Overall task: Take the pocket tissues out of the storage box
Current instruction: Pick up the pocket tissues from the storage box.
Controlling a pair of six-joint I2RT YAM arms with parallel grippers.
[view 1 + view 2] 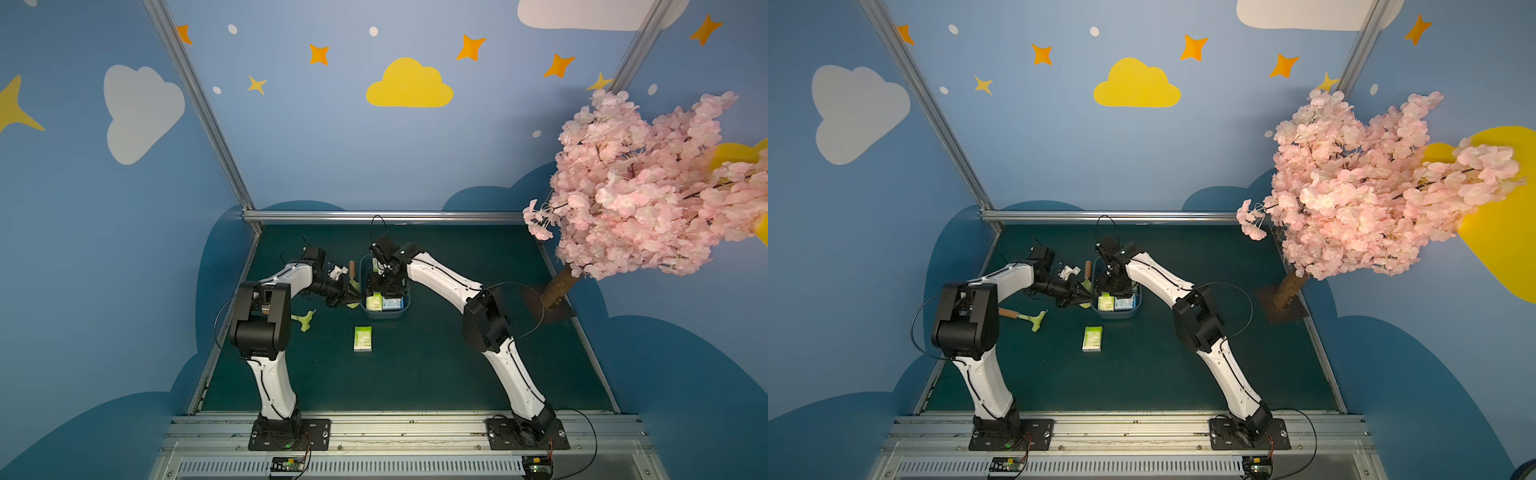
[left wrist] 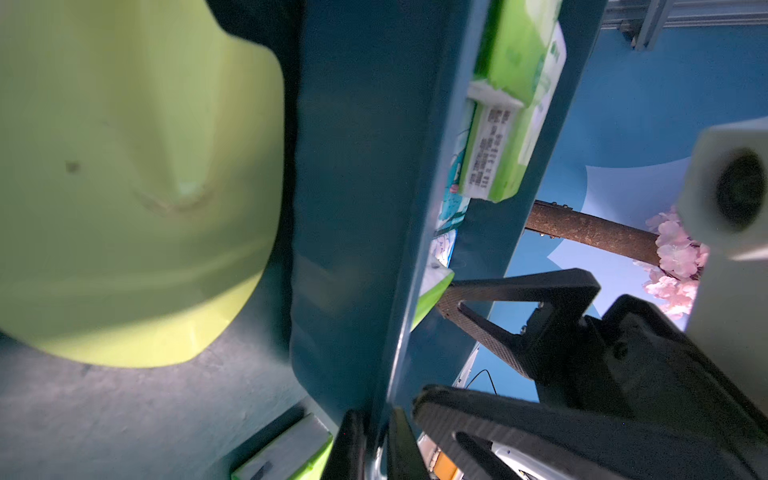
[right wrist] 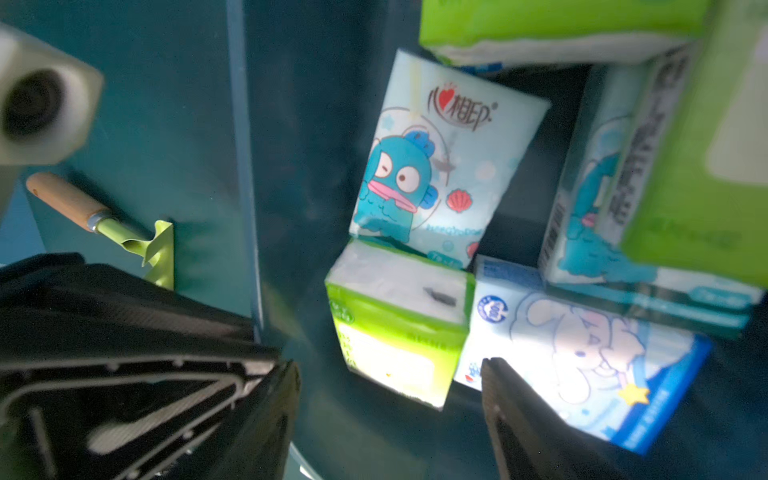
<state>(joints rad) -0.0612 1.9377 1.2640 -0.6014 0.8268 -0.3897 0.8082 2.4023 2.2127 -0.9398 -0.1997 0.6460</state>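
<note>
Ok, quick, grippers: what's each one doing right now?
Left gripper: shut on the box wall.
Right gripper: open over the box, holding nothing.

Blue wall [image 1: 311, 145], yellow cloud [image 1: 409, 85]; pink blossom tree [image 1: 640, 187]; dark-green tabletop [image 1: 415, 374].

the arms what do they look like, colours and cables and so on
The left arm and the right arm both have white shells with black joints. Thin black cables run along them and loop off them. The right hand has black fingers with triangular cut-outs.
</note>
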